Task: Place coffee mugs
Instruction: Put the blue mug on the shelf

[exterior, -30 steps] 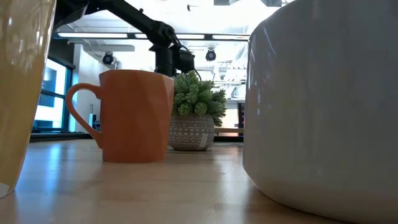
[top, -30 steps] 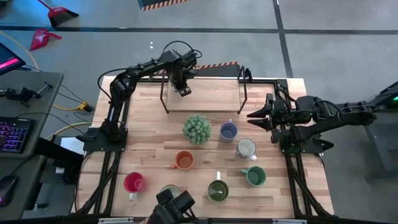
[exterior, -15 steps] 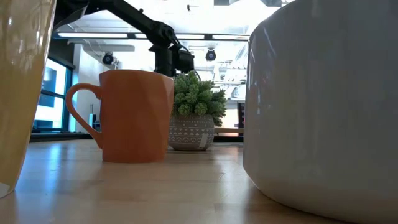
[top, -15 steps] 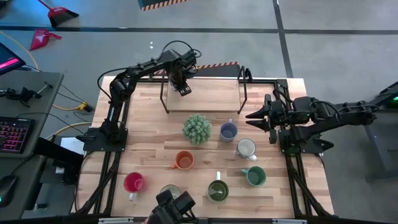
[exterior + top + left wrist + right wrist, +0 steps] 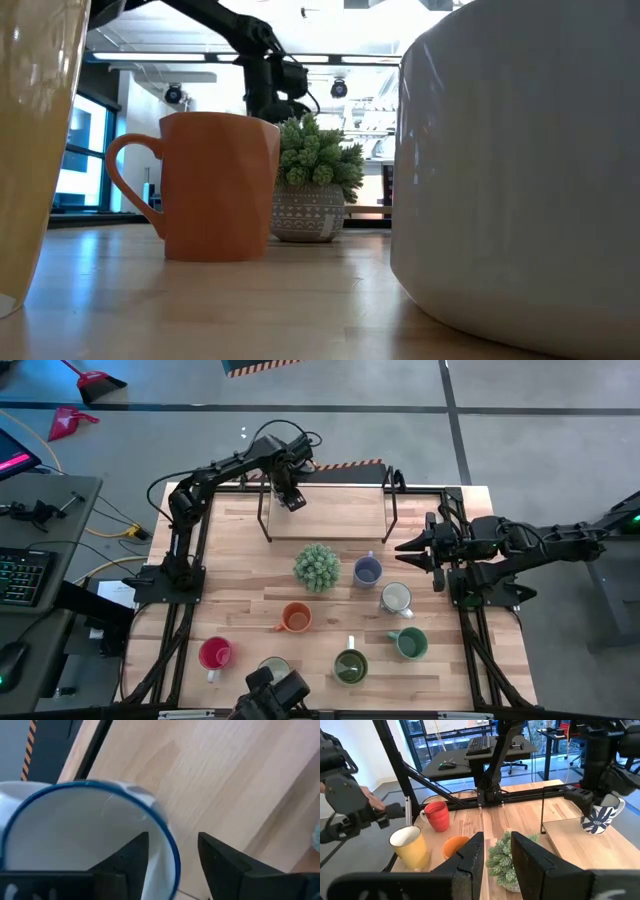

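Note:
A white mug with a blue rim and blue pattern (image 5: 602, 816) stands upright on the raised wooden shelf (image 5: 330, 515) at the table's far side. My left gripper (image 5: 172, 852) hangs open just above it, pointing down, one finger over the mug's inside (image 5: 75, 835) and one outside the rim. In the high view the gripper (image 5: 291, 498) hides the mug. My right gripper (image 5: 496, 852) waits open and level at the table's right side (image 5: 408, 548), with nothing between its fingers. Several more mugs stand on the tabletop: pale blue (image 5: 367, 571), white (image 5: 396, 598), orange (image 5: 295, 618), red (image 5: 215, 653), and two green (image 5: 410, 643), (image 5: 350, 666).
A spiky green plant (image 5: 317, 566) in a patterned pot stands in front of the shelf. The shelf rests on thin dark metal legs (image 5: 266, 520). A yellowish mug (image 5: 410, 845) stands at the near edge beside the low camera (image 5: 275, 690). Bare wood lies at the table's left.
My left gripper has opened, let go of the blue-rimmed mug and risen straight up off it, still pointing down. The mug stays upright on the shelf.

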Action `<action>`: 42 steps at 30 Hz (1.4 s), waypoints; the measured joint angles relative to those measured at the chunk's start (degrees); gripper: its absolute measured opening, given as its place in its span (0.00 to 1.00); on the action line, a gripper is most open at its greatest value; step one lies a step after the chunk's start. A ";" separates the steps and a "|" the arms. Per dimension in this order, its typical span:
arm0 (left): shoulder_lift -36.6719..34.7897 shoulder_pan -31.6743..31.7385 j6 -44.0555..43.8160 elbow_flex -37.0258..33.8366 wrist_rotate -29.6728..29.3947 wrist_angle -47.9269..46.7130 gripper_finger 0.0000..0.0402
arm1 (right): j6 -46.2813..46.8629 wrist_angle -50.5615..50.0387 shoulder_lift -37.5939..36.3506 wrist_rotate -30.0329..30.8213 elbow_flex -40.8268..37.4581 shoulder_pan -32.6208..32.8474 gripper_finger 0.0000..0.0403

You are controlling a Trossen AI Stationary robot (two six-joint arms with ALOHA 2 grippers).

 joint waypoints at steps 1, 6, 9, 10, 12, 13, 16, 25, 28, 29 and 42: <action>-0.47 0.00 -0.04 0.00 0.00 -0.09 0.41 | 0.00 0.00 0.00 0.00 0.00 0.00 0.22; -3.16 -0.07 -0.47 0.01 -1.59 0.00 0.44 | 0.00 0.00 0.00 0.00 0.00 0.00 0.22; -5.40 -0.10 -0.83 0.00 -2.10 0.32 0.44 | 0.00 0.00 0.00 0.00 0.00 0.00 0.22; -6.25 -0.22 -1.22 0.02 -2.09 0.66 0.44 | 0.00 0.00 0.00 0.00 0.00 0.00 0.22; -8.23 -0.46 -2.54 0.01 -1.20 0.68 0.44 | 0.00 0.00 0.00 -0.25 0.00 0.00 0.22; -9.27 -0.69 -3.38 0.02 -0.36 0.66 0.44 | 0.00 0.00 0.00 -0.66 0.00 -0.02 0.22; -12.38 -2.36 -5.62 0.09 4.10 -0.03 0.44 | -0.50 0.00 0.00 -2.88 0.00 -0.01 0.22; -21.44 -16.39 -11.50 0.09 14.45 -6.91 0.44 | -3.04 -0.38 0.00 -11.53 0.00 -0.01 0.22; -24.18 -23.05 -15.50 0.09 14.43 -7.82 0.44 | -3.24 -1.19 0.00 -11.69 0.00 -0.01 0.22; -24.99 -25.35 -16.79 0.09 14.43 -7.88 0.44 | -3.80 -1.43 0.00 -11.68 0.00 0.00 0.22; -33.35 -54.53 -33.04 -7.56 -9.17 -14.90 0.44 | -3.28 -4.12 -0.42 -12.16 0.00 -0.02 0.22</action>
